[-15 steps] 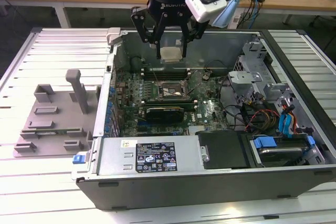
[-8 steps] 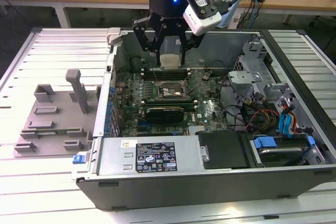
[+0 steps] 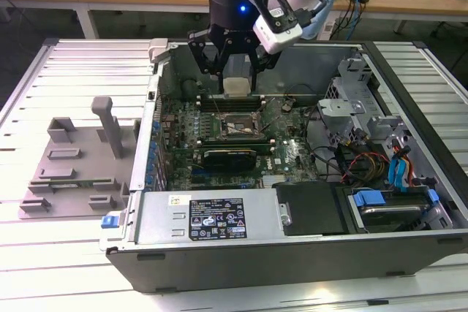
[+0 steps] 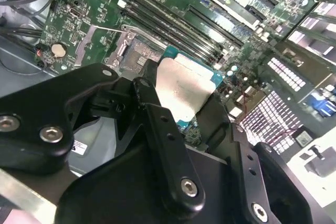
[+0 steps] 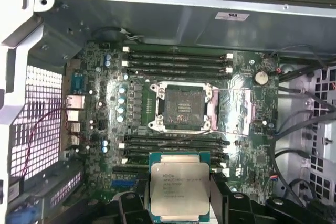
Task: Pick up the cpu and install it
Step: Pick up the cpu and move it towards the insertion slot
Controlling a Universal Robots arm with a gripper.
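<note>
An open computer case [image 3: 292, 261] sits on a slatted table [image 3: 73, 71], a grey fixture tray [image 3: 66, 177] just beside it.

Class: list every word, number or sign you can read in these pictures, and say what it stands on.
cpu, held by the end effector: printed lines, too blurred to read.
Black label on the metal cover: too small to read.
White sticker on the case wall: unreadable.

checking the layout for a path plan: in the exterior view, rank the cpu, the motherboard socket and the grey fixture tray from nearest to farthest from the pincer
1. cpu: gripped in the pincer, above the open case.
2. motherboard socket: below the pincer, inside the case.
3. grey fixture tray: outside the case, on the exterior view's left.
</note>
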